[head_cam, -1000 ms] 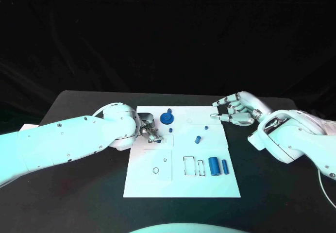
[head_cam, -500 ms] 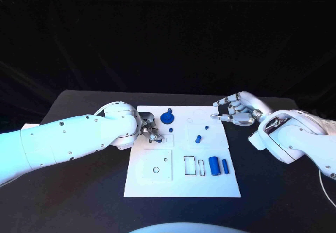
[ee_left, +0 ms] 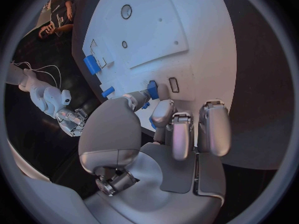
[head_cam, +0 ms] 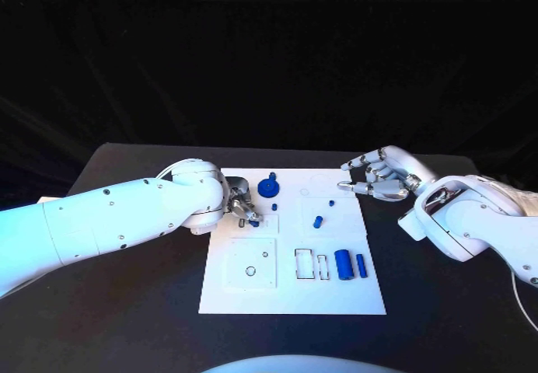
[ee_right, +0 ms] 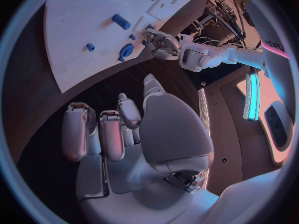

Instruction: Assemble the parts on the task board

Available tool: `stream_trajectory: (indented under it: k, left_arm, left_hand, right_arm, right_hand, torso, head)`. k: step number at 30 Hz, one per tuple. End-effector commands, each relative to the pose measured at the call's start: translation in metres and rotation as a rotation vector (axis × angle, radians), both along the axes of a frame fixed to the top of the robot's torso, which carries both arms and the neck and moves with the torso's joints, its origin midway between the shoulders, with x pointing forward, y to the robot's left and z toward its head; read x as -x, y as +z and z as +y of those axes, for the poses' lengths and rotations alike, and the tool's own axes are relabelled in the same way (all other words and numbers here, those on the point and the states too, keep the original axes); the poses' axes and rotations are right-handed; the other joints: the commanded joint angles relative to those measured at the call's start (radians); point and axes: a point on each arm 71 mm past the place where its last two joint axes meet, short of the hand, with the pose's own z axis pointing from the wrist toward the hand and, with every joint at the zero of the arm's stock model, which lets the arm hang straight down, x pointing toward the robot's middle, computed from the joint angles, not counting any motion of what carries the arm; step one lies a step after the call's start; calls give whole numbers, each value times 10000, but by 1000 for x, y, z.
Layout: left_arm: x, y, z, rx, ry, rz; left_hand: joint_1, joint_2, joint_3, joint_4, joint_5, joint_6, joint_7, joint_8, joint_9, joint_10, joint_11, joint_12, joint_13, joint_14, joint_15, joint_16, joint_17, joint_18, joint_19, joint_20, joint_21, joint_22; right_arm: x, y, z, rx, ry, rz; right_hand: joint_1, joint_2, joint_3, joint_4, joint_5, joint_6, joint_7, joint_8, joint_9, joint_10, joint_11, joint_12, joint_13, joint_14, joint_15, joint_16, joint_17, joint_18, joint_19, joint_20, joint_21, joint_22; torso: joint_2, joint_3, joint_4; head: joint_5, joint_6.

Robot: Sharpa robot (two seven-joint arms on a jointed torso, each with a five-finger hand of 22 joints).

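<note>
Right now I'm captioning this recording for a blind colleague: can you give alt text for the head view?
The left hand pinches a small blue part over the white task board, near a round blue part. The right hand hovers by the board's far right corner, fingers curled, holding nothing. Two blue cylinders lie nearer the robot.

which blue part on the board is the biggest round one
The blue gear at the board's far edge, beside the left hand; the others are small pegs or cylinders.

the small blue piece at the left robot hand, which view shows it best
The left wrist view: the small blue piece sits at the fingertips of the left robot hand, over the white board. The head view shows only a blue speck beside that hand. The right wrist view is too distant to tell.
</note>
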Motion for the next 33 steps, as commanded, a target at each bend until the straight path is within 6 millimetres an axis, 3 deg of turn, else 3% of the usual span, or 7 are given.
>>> stream_trajectory:
  k: [1, 19, 33]
  left_arm:
    - [6, -11, -4, -305, -351, 756]
    - [6, -11, -6, -452, -499, 628]
    - [4, -9, -6, -346, -366, 377]
  left_hand:
    - [-132, -16, -79, -8, 38, 136, -79, -33, 14, 46, -6, 73, 20, 1054, -68, 30, 2635, -86, 476, -72, 54, 779]
    - [-331, -205, -511, -62, 49, 381, -169, -10, 33, 176, -75, 139, 86, 1054, -108, 30, 2635, -101, 503, -103, 97, 852]
    - [-642, -204, -1177, 245, 59, 559, -197, -65, 17, 277, -99, 171, 131, 1054, -128, 30, 2635, -120, 534, -125, 154, 947]
  right_arm:
    - [1, -1, 2, 101, 139, 88]
    - [1, -2, 2, 123, 167, 121]
    - [0, -2, 2, 121, 186, 129]
  right_hand:
    - [26, 89, -51, -10, 48, 62, -2, 21, 10, -81, -28, -80, -25, 655, -29, -88, 1043, 37, -76, 24, -49, -17]
    - [33, 105, -62, -19, 87, 61, -3, 17, 11, -112, -29, -130, -66, 643, -31, -120, 996, 47, -98, 22, -76, -66]
    - [31, 114, -72, -20, 106, 61, -3, 15, 11, -145, -30, -186, -110, 632, -32, -147, 957, 56, -120, 21, -101, -112]
  torso:
    - [4, -10, 1]
    - [-2, -24, 24]
    - [-2, -24, 18]
  head:
    - [-6, -18]
    - [-42, -93]
    - [-42, -112]
